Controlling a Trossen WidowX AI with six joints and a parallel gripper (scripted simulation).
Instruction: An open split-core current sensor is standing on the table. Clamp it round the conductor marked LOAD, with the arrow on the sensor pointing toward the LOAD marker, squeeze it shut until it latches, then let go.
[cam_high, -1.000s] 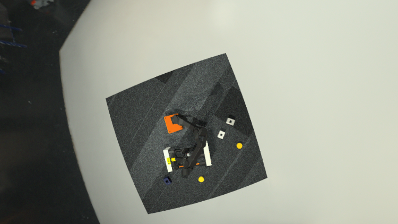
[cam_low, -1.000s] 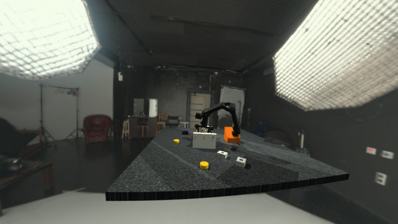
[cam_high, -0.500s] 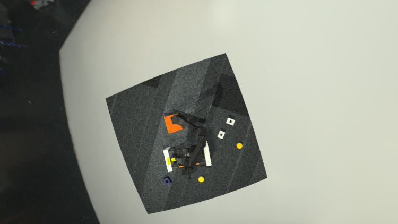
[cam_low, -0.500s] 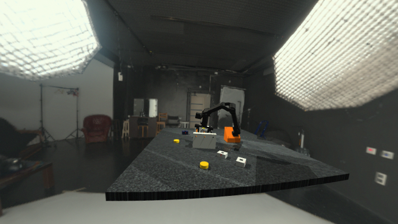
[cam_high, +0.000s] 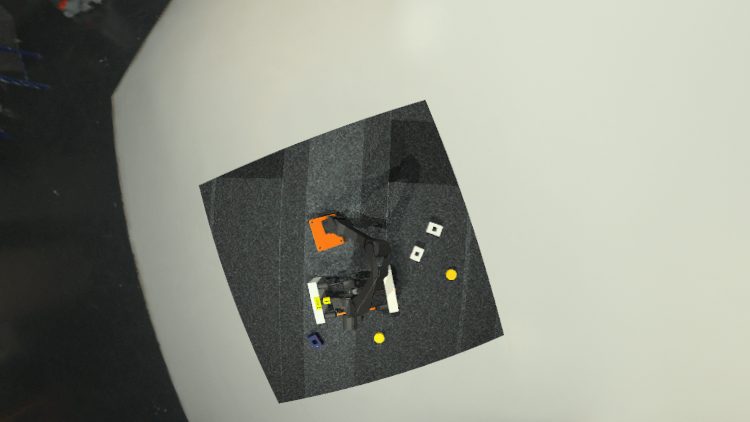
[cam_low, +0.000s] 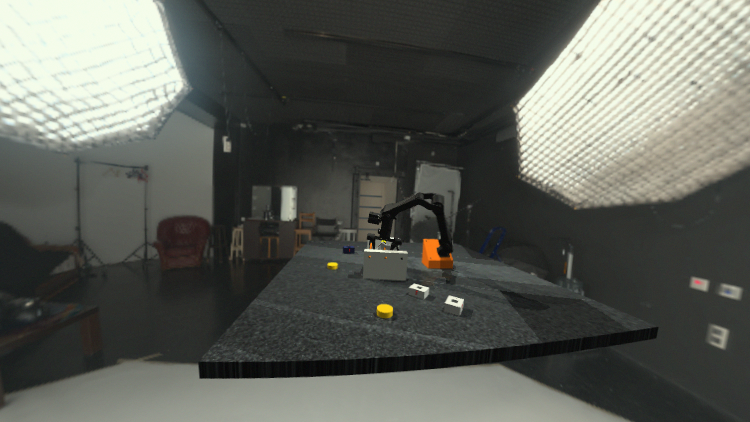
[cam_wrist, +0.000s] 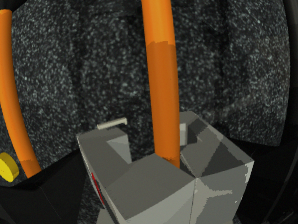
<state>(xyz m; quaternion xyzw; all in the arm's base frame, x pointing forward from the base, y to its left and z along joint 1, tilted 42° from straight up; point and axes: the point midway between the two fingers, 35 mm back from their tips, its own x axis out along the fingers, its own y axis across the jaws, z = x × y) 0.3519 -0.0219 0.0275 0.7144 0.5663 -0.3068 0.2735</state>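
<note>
The open grey sensor (cam_wrist: 150, 187) is around the middle orange conductor (cam_wrist: 164, 90) in the wrist view. Its two halves stand apart at the far end, with a pale latch tab on the left half. A red mark shows on its left side; its pointing direction is unclear. My gripper (cam_wrist: 141, 147) (cam_low: 383, 243) is shut on the sensor, black fingers outside both halves. In the top view the arm hides the sensor. A yellow marker (cam_high: 317, 303) lies on the left white end wall (cam_high: 313, 287); its text is too small to read.
The near end wall (cam_low: 385, 270) stands upright. Another orange conductor (cam_wrist: 7, 85) runs left of the sensor. Two white blocks (cam_high: 429, 228) (cam_high: 412, 256), two yellow discs (cam_high: 451, 274) (cam_high: 379, 338) and a blue block (cam_high: 313, 335) lie around the fixture. The orange base (cam_high: 326, 242) (cam_low: 436, 260) is behind it.
</note>
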